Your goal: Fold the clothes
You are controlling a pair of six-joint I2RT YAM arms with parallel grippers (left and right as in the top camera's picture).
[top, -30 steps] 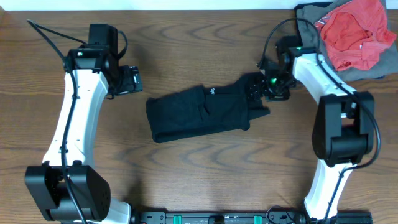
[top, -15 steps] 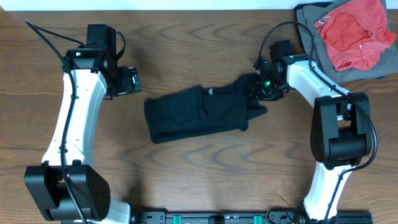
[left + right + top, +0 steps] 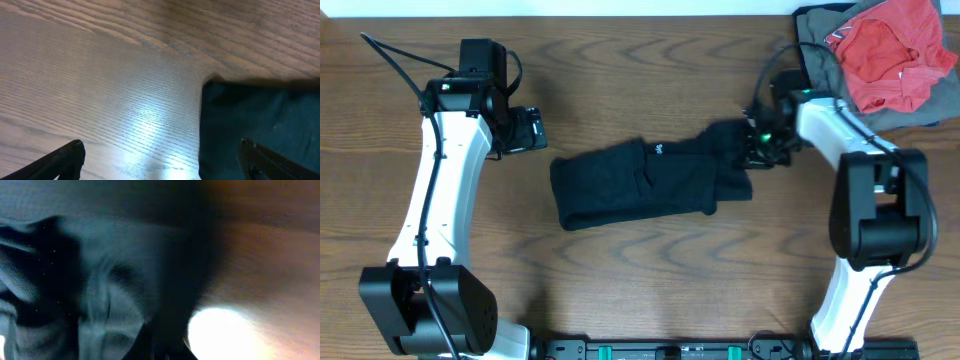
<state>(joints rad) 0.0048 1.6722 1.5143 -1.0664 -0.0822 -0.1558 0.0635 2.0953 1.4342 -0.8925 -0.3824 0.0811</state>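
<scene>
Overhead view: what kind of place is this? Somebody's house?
Probably a robot lab workbench, not a home: a left arm and right arm mounted at a wooden table, a black T-shirt, a red garment on a grey garment.

One black T-shirt [image 3: 640,183] lies on the single wooden table [image 3: 650,60]. To the right of the T-shirt and farther back are two more garments, one red garment [image 3: 888,55] and one grey garment [image 3: 817,45], making three pieces of clothing in all. Two robot arms flank the T-shirt: one left arm [image 3: 445,190] and one right arm [image 3: 825,115].
</scene>
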